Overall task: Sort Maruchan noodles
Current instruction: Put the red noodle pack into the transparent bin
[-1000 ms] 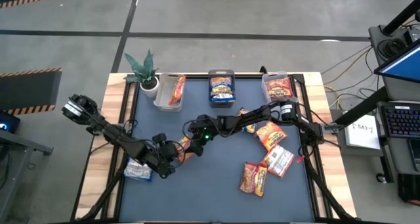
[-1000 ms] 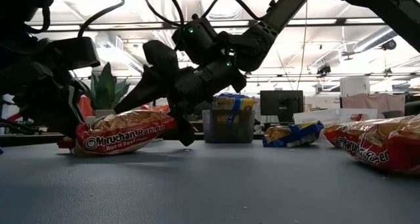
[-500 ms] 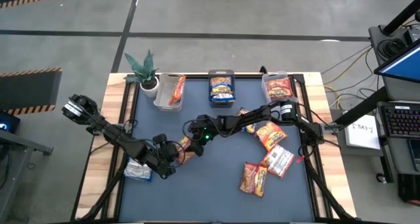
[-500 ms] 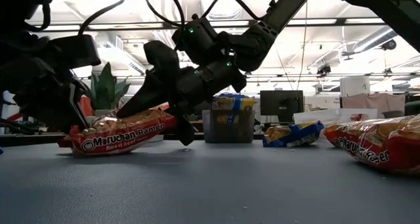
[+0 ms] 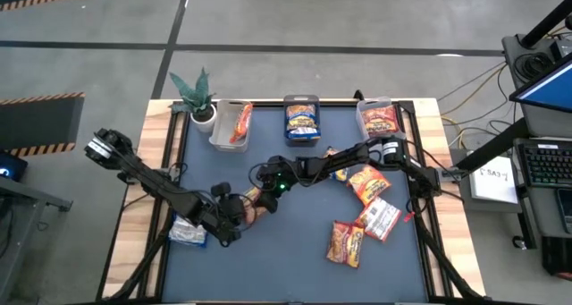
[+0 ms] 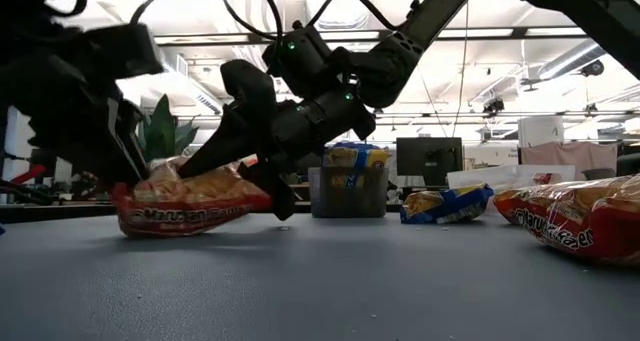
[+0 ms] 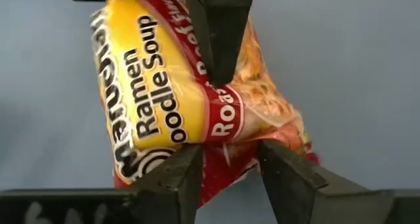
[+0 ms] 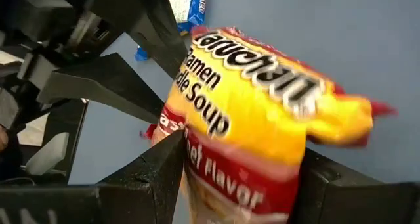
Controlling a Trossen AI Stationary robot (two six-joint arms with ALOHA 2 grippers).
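A red and yellow Maruchan roast beef packet [image 5: 251,200] [image 6: 186,200] sits between both grippers, left of the table's middle. My left gripper [image 5: 234,208] [image 7: 228,175] is opening around its red end. My right gripper [image 5: 260,194] [image 8: 236,184] reaches over from the table's right and is shut across the packet. More packets lie to the right: red-yellow ones [image 5: 369,184] [image 5: 345,242], a silvery one [image 5: 382,218] and a blue-yellow one [image 5: 335,162]. A white and blue packet [image 5: 188,232] lies under my left arm. My left gripper is opening its two fingers around the packet's red end [image 7: 226,159], coming slanting down from the table's left. My left fingertip [image 7: 180,175] lies beside the yellow printed face. My right gripper spans the packet's width [image 8: 246,145], with a fingertip [image 8: 161,165] at each long edge. It comes from the table's right, slanting down. One finger [image 6: 232,131] lies over the packet's top and the other [image 6: 281,199] at its right end. The packet's underside [image 6: 190,226] is on or just above the table.
Three clear bins stand along the far edge, each with packets: left [image 5: 231,126], middle [image 5: 302,119], right [image 5: 379,119]. A potted plant [image 5: 195,95] stands at the far left corner. Bare mat lies along the table's near edge [image 5: 286,269].
My left gripper has moved up and in toward the packet. The packet's left end is still down on the table, and the packet now looks shorter and bunched, with its printed face tipped downward. My right gripper has kept still.
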